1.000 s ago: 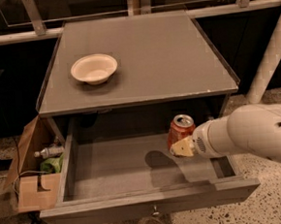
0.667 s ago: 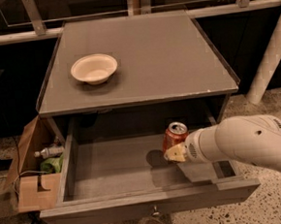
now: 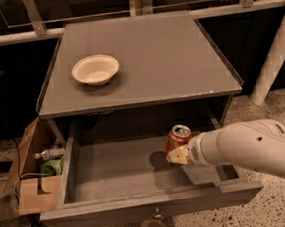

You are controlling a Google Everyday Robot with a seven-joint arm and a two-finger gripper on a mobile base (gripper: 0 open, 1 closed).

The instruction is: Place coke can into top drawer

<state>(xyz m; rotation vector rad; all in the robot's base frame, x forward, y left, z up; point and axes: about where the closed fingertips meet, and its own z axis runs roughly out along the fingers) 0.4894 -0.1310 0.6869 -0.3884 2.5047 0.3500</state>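
Hand (image 3: 178,155) grips cylindrical red coke can (image 3: 178,137) inside flat-bottomed grey top drawer (image 3: 112,171)

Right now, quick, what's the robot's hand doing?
Gripper: closed on the coke can, holding it inside the open top drawer, right side.

My one camera looks steeply down, fairly near, from the front of the table (image 3: 168,59) and top drawer (image 3: 112,172). The hand (image 3: 178,155) sits lower right.
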